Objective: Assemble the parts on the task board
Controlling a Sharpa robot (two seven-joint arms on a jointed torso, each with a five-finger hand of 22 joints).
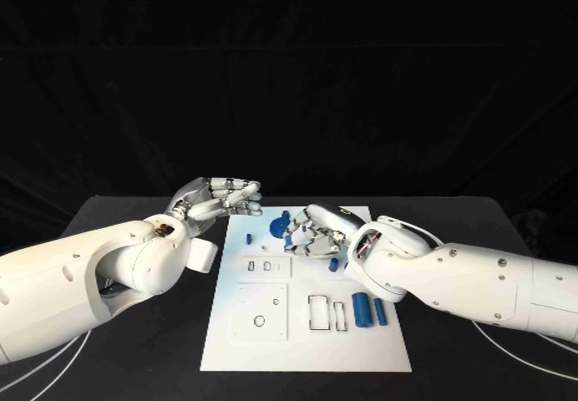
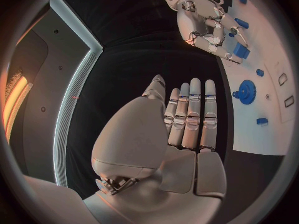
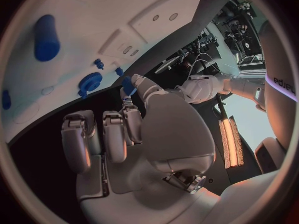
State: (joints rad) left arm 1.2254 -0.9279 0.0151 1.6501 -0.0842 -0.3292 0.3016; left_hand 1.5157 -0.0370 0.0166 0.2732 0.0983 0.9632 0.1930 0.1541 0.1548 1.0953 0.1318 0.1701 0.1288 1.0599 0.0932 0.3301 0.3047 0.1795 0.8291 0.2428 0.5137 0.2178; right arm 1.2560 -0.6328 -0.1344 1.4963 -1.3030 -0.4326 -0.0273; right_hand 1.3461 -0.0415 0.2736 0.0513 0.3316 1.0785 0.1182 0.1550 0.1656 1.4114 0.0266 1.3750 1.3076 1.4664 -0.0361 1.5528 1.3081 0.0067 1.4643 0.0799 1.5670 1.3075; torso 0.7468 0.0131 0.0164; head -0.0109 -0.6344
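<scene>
Robot hand on the left [image 1: 223, 199] hovers over the far left corner of the task board [image 1: 307, 351], its fingers close together and holding nothing; the left wrist view shows that palm flat with fingers straight side by side. Its partner, the right robot hand [image 1: 316, 234], hangs above the upper middle of the board with fingers curled inward, and the right wrist view shows a small blue part [image 3: 128, 86] pinched at a fingertip.

Below them, the black counter [image 1: 133, 368] carries the white task board, which lies lengthwise toward the robot, and behind it the room is dark. The board has several outlined recesses: a square plate with an oval slot near the robot's left side and smaller rectangular slots above it.

Blue parts, counted in the head view: one round gear [image 1: 280, 225] standing near the board's far edge just beside the right robot hand, two cylinders [image 1: 360, 310] lying side by side near the board's right edge, one short piece [image 1: 332, 266] between the gear and the cylinders, and two tiny pegs [image 1: 250, 238] left of the gear. More pieces under the right robot hand cannot be counted.
</scene>
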